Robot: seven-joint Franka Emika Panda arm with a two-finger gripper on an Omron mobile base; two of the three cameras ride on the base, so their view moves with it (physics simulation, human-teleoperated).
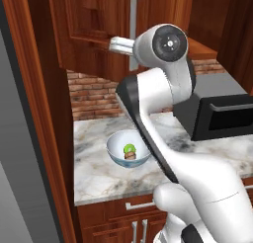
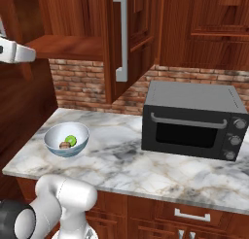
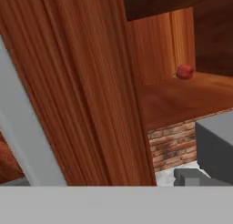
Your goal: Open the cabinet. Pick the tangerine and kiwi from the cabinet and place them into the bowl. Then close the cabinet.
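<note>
The bowl (image 1: 128,149) sits on the marble counter (image 1: 99,173), and both fruits are already in it. The green kiwi (image 1: 130,148) lies on top, touching the small brown tangerine (image 1: 130,156). From the right base view the 2 fruits lie side by side in the bowl (image 2: 66,139), the kiwi (image 2: 71,140) just beside the tangerine (image 2: 64,145). So the picking part looks done.

What is left seems to be 1 job: shutting the cabinet (image 2: 136,34). Its door (image 2: 124,43) stands wide open, swung out over the counter, with the long silver bar handle (image 2: 121,36) on its edge. The hand view looks close at the door (image 3: 82,91) and its handle (image 3: 25,127). Past the door edge is the open shelf (image 3: 182,98), where a small red fruit (image 3: 184,72) sits alone. That fruit is not part of the job, so it can stay there.

The arm (image 1: 158,89) reaches up toward the cabinet door. The gripper's tips can be seen by the cabinet door in the left base view, but there is no telling how far apart the jaws are or whether they hold anything.

A black microwave (image 2: 192,119) stands on the counter to the right, well apart from the bowl.

The task looks nearly finished. The door needs a push until it meets the cabinet front.
</note>
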